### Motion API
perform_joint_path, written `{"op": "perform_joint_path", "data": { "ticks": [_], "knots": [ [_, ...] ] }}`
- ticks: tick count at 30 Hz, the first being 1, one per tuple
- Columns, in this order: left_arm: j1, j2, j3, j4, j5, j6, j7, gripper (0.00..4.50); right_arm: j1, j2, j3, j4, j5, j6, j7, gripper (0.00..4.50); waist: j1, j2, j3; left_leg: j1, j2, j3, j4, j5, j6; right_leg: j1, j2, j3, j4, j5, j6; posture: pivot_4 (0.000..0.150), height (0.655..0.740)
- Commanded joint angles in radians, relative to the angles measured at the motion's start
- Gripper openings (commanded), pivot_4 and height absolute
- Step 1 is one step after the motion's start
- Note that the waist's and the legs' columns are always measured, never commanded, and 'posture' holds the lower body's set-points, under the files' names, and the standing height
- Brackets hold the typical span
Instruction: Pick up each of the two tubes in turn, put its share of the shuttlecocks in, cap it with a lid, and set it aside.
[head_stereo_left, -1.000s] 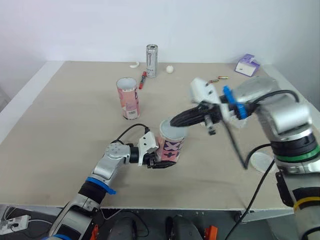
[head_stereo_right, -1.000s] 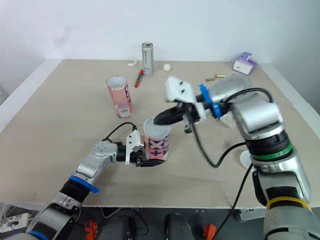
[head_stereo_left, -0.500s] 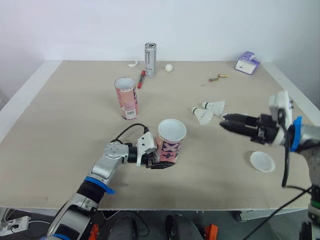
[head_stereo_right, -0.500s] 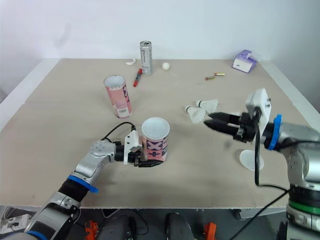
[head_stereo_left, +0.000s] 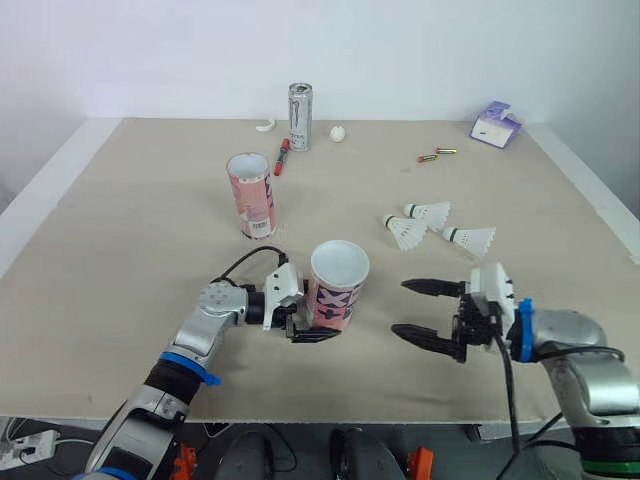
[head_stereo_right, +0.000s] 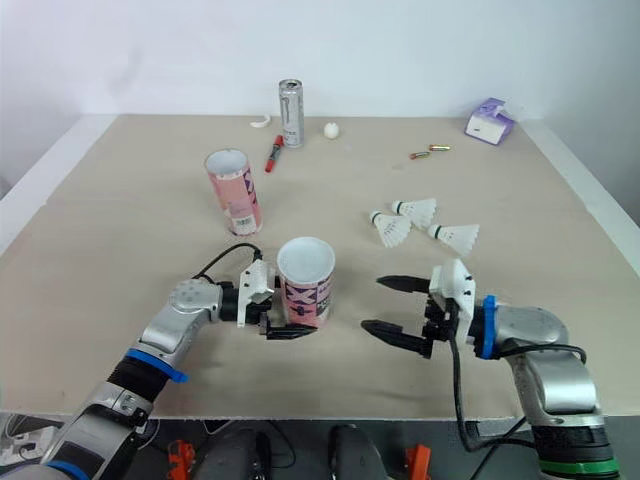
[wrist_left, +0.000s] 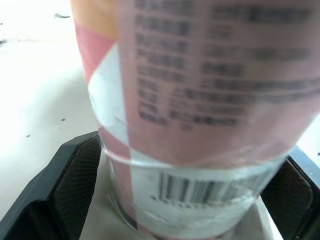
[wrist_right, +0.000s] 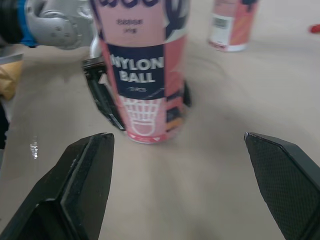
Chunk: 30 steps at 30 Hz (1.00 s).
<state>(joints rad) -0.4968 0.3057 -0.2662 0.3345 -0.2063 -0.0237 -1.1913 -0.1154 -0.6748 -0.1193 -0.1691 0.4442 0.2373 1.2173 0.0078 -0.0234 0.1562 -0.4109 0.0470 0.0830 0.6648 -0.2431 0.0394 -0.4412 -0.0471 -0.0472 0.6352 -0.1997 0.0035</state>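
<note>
While left jaws grip it, the tube (head_stereo_left: 340, 293) stands upright, mouth up.

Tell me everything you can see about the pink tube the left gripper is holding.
The pink shuttlecock tube is a cardboard-looking cylinder with white patches, a navy panel reading NYLON BALL above a shuttlecock drawing, and a barcode low on another side. Its top is open, no lid, white at the rim. It stands upright on the table, and the left gripper clamps its lower part from both sides.
</note>
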Motion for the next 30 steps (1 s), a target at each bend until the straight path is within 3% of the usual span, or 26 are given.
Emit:
{"op": "perform_joint_path", "data": {
  "ticks": [1,16,30],
  "knots": [
    [0.014,0.033,0.031,-0.064,-0.039,-0.033,-0.044,4.50,-0.011,0.008,0.049,0.039,-0.045,-0.103,0.026,4.45,0.000,0.000,0.000,0.000,0.000,0.000,0.000,0.000,-0.001,0.000,0.000,0.000,0.000,0.000,0.000,0.150,0.7400],
    [0.083,0.173,0.119,-0.220,-0.155,0.042,-0.119,4.50,-0.150,0.127,0.212,0.163,-0.117,-0.198,-0.014,4.45,0.001,-0.001,0.001,0.000,0.001,-0.001,0.000,-0.002,-0.003,0.000,0.003,0.002,0.000,-0.001,0.002,0.150,0.7400],
    [0.139,0.216,0.143,-0.331,-0.208,0.144,-0.105,4.50,-0.197,0.226,0.300,0.165,-0.138,-0.158,-0.079,4.45,0.000,-0.001,0.001,0.002,0.002,0.003,0.001,-0.003,-0.004,0.000,0.006,0.008,0.001,0.000,0.002,0.150,0.7400]
  ]
}}
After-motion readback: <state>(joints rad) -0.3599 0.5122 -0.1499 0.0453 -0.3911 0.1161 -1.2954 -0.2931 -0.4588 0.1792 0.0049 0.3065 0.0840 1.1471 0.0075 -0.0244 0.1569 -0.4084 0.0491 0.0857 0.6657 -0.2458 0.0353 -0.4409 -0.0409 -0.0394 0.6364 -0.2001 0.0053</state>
